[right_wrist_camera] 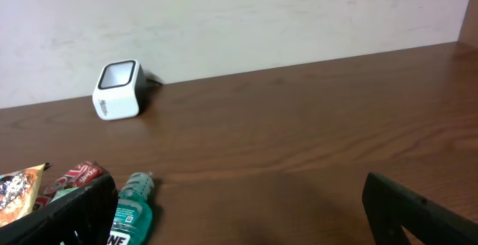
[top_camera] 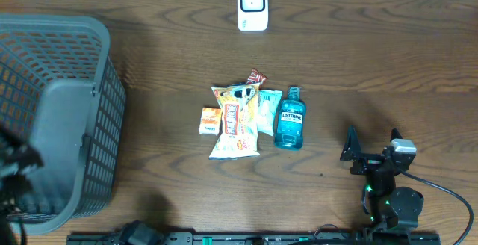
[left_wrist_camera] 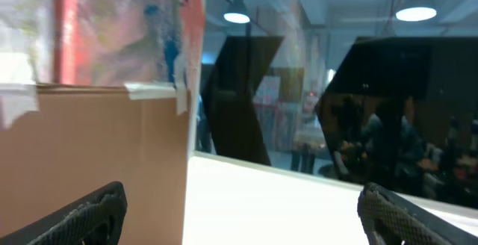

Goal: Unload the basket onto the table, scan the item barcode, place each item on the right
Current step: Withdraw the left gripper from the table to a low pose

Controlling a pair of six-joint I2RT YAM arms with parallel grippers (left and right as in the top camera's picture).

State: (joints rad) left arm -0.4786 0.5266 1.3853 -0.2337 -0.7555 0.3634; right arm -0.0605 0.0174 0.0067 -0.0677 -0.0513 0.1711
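Note:
A white barcode scanner (top_camera: 252, 6) stands at the table's far edge, also seen at the left in the right wrist view as a scanner (right_wrist_camera: 118, 90). In the middle lies a pile of items: a yellow-white snack bag (top_camera: 235, 122), a small orange packet (top_camera: 210, 120), a red wrapper (top_camera: 256, 77) and a blue mouthwash bottle (top_camera: 290, 118). My right gripper (top_camera: 371, 143) hovers open to the right of the bottle (right_wrist_camera: 131, 211), holding nothing. My left gripper (left_wrist_camera: 243, 219) is open and empty, facing a cardboard box (left_wrist_camera: 97, 163) and a window, away from the table.
A large grey mesh basket (top_camera: 67, 66) fills the left side of the table. A dark blur of the left arm (top_camera: 15, 163) sits over its near left corner. The right arm's cable (top_camera: 448, 193) trails off to the right.

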